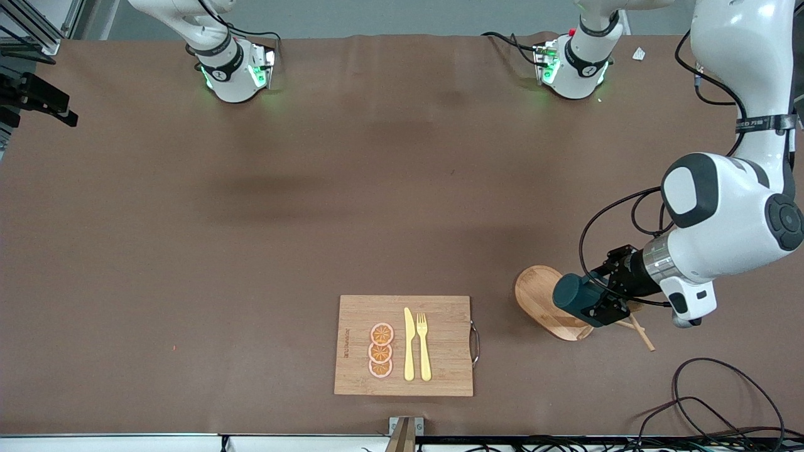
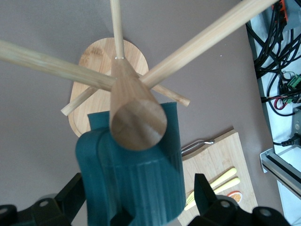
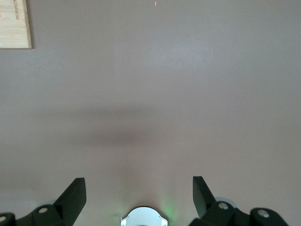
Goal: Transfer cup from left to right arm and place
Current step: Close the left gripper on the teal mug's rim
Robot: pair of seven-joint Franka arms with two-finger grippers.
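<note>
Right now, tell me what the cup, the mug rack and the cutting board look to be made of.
Cup: likely glazed ceramic, though plastic is possible; dark teal, ribbed wall, soft sheen.
Mug rack: light unpainted wood, with grain showing on its post, pegs and oval base.
Cutting board: bamboo or similar wood, fine straight grain; its handle looks metal.

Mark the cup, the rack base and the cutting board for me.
cup (image 1: 570, 296): front view, on its ribbed side.
rack base (image 1: 535, 290): front view, bare wood.
cutting board (image 1: 440, 314): front view, bare corner near handle.

One cup (image 1: 573, 295), one cutting board (image 1: 358, 351), knife (image 1: 409, 345), fork (image 1: 424, 348), seemingly three orange slices (image 1: 380, 350).
</note>
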